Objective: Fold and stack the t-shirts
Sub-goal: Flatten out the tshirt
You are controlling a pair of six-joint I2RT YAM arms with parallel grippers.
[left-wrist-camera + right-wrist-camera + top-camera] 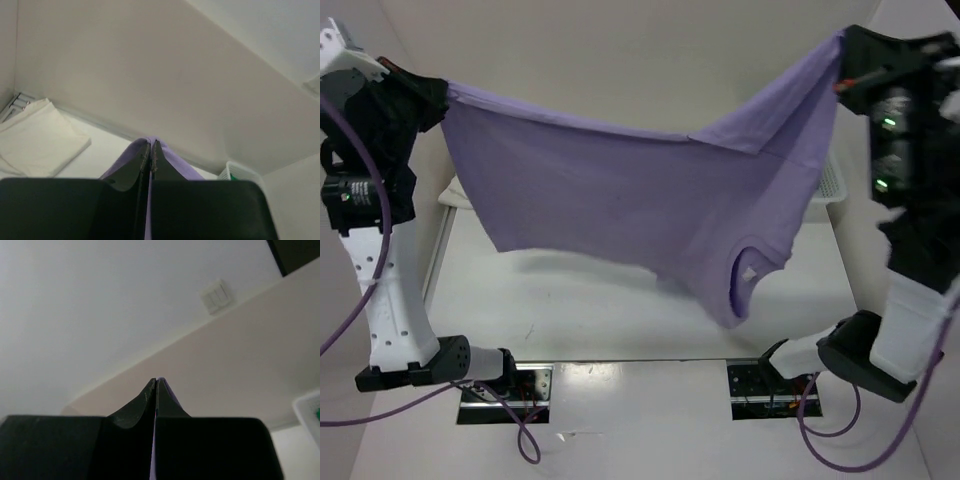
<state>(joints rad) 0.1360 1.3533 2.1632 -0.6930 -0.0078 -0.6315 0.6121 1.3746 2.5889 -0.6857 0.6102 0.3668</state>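
The pale lilac-purple t-shirt (630, 210) hangs spread out in the air above the table, stretched between both grippers. My left gripper (442, 96) is shut on its top left corner, and in the left wrist view purple cloth (172, 160) wraps round the closed tips (151, 142). High at the right, my right gripper (842, 52) is shut on the other corner; its tips (156, 380) pinch a sliver of purple. The neck opening (750, 270) hangs low at the right. A folded white t-shirt (40, 137) lies on the table. A bit of green cloth (234, 173) shows inside the basket.
A white lattice basket (831, 184) stands at the back right of the table, mostly hidden behind the hanging shirt. A white edge (453, 192) shows at the back left. The arm bases (470, 362) sit at the table's near edge.
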